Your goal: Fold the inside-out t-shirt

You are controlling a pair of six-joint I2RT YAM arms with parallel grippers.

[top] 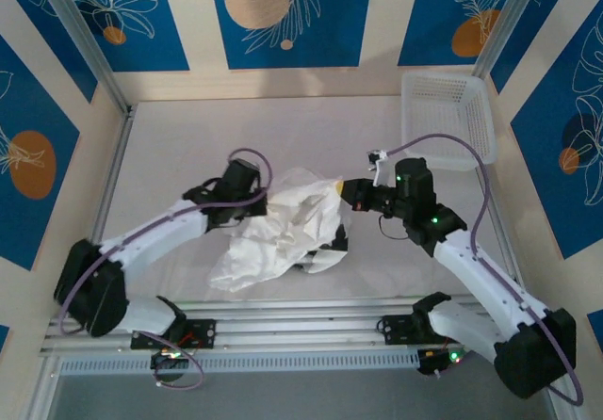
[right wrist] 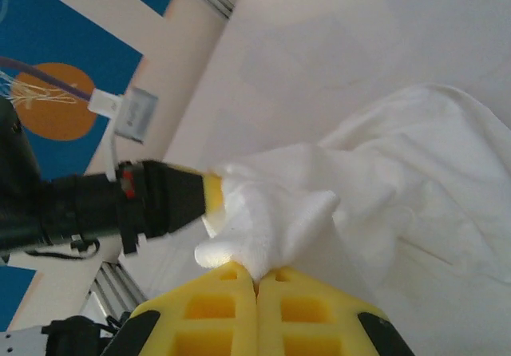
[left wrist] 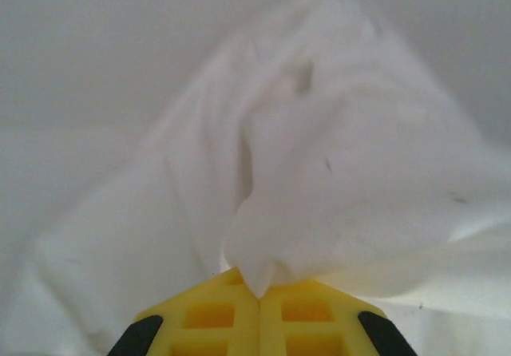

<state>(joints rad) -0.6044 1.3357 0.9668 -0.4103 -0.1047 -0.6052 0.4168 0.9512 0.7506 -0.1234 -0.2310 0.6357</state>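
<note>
Left claw [left wrist: 259, 290] and right claw [right wrist: 257, 274] each pinch the shirt [top: 283, 232] bunched just ahead, probably to spread it.

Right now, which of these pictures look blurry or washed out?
Left wrist view: the t-shirt looks soft and washed out, nearly merging with the table. Right wrist view: crisper folds, yellow fingers slightly blurred. Top view: evenly lit, no glare.

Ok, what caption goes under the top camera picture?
The left gripper and right gripper each pinch the crumpled white t-shirt.
</note>
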